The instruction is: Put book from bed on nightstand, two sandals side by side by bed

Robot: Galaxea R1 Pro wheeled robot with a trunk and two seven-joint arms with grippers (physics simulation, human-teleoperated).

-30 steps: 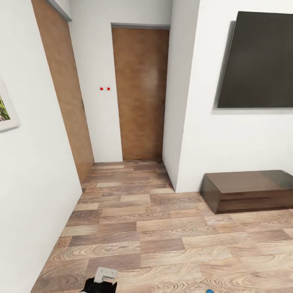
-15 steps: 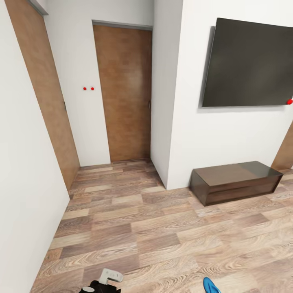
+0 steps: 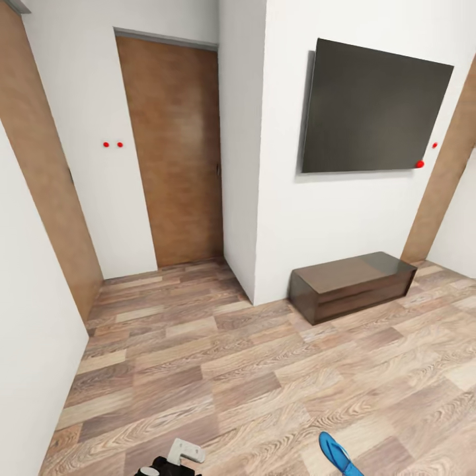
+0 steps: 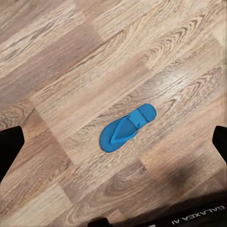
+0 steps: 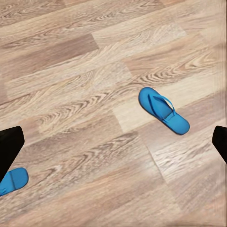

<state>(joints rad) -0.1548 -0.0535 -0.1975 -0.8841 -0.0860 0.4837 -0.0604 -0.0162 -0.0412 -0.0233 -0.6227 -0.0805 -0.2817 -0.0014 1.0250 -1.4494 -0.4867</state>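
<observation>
The floor (image 3: 251,370) is wood-grain planks in mixed brown and tan tones, laid in staggered strips. A flat, matte dark screen (image 3: 373,109) hangs on the white wall, and below it sits a low, boxy dark-brown cabinet (image 3: 354,285) with a smooth top. A plain brown wooden door (image 3: 172,152) stands at the far left.

One bright blue sandal (image 3: 338,454), narrow and flat with a thin thong strap, lies on the floor at the near right. In the right wrist view a second sandal (image 5: 12,180) lies well apart from it.

The left end effector (image 4: 113,142) is spread wide above a sandal, holding nothing. The right end effector (image 5: 113,142) is also spread wide and empty.
</observation>
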